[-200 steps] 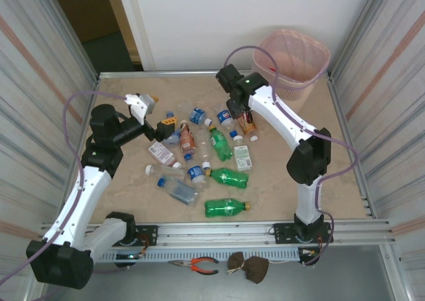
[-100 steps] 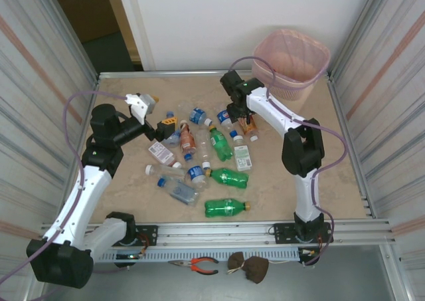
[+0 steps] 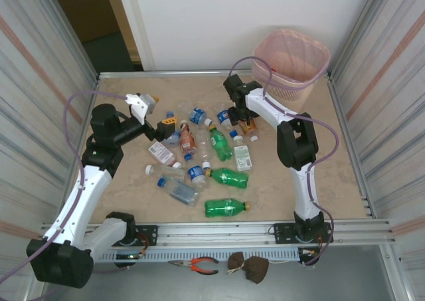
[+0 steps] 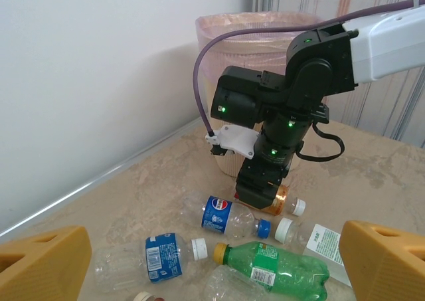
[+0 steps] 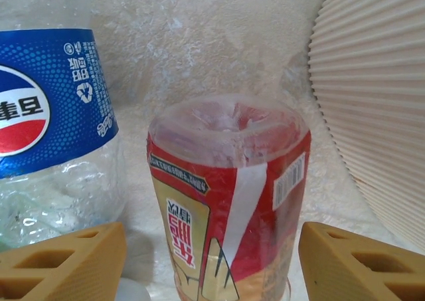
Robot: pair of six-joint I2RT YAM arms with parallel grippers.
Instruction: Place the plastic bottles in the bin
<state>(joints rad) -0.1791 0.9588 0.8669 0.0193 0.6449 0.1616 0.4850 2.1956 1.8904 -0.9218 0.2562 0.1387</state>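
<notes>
Right wrist view: my right gripper (image 5: 212,248) is down over a red-labelled bottle (image 5: 229,181) that lies on the table (image 3: 332,168). My jaws are partly open with one pad on each side of it. I see a gap on the left side, while the right pad looks close to the label or just touching it. I do not have hold of the bottle yet.

My left gripper (image 4: 212,261) hangs wide open with nothing between its pads. The other plastic bottles (image 3: 229,177) lie scattered across the middle of the table, and the bin (image 3: 302,82) stands at the far right corner, near my right arm.

I think the uneven gap is the main risk. If one pad lands first, the round, slick bottle may roll or squirt out sideways. A blue-labelled bottle (image 5: 53,115) lies just beside my left pad, so I could nudge it or pinch it along with the red one.

The thin plastic may also buckle under the squeeze and loosen my hold. If the bottle then hangs tilted, it could catch the bin's tall rim.
</notes>
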